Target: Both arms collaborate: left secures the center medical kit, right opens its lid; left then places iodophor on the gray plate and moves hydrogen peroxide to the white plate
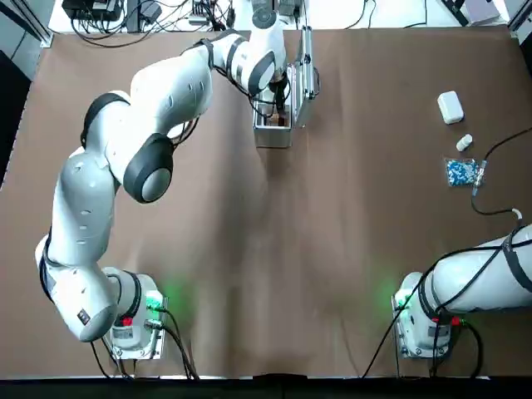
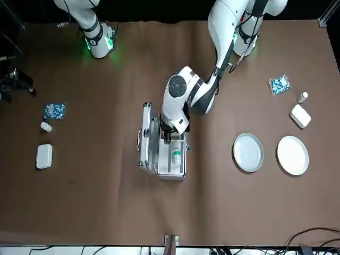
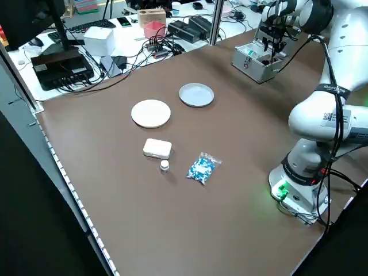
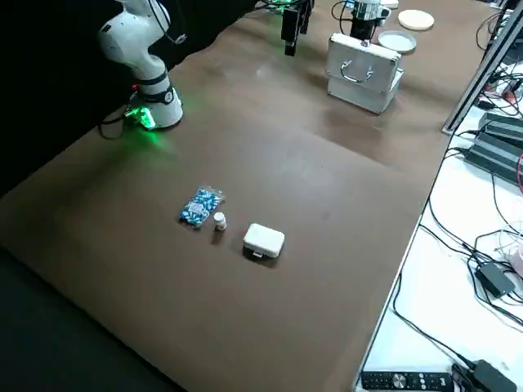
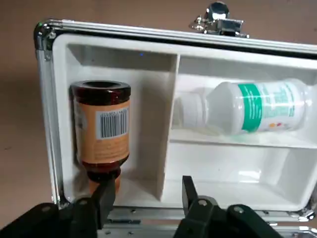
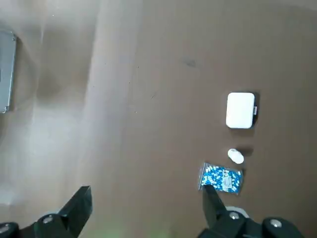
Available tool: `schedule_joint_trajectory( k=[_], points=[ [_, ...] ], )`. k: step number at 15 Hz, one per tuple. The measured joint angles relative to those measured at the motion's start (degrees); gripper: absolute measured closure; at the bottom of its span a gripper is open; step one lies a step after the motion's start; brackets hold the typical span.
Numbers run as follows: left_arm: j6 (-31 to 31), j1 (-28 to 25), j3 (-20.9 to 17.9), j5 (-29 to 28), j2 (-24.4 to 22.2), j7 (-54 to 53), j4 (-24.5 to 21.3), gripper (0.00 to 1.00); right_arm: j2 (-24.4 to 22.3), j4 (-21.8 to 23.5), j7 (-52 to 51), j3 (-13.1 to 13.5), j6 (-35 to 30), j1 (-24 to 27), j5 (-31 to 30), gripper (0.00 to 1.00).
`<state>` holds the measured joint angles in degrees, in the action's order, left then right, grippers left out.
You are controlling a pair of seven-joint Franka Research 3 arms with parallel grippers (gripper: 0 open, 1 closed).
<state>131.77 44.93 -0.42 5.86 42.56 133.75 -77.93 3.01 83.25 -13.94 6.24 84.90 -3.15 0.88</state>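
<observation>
Glossy white arms point(image 1: 125, 158), dark gray joints, green-lit bases, black cables

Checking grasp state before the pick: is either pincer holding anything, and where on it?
Nothing held. Left pincer is open above the kit, fingers near the iodophor cap end, not closed on it. Right pincer is open, away over bare table.

Metal-edged medical kit point(image 5: 171, 37), glossy arms point(image 1: 141, 125), matt table point(image 1: 332, 233)
</observation>
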Motion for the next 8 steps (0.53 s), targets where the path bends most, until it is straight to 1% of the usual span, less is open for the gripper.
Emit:
schedule_joint_trajectory(
  k=[8],
  points=[
    [-0.01, 1.59, 0.04, -0.16, 0.8, 0.97, 0.0, 0.37, -0.02, 0.0, 0.02, 0.01, 0.38, -0.02, -0.17, 0.01]
  ],
)
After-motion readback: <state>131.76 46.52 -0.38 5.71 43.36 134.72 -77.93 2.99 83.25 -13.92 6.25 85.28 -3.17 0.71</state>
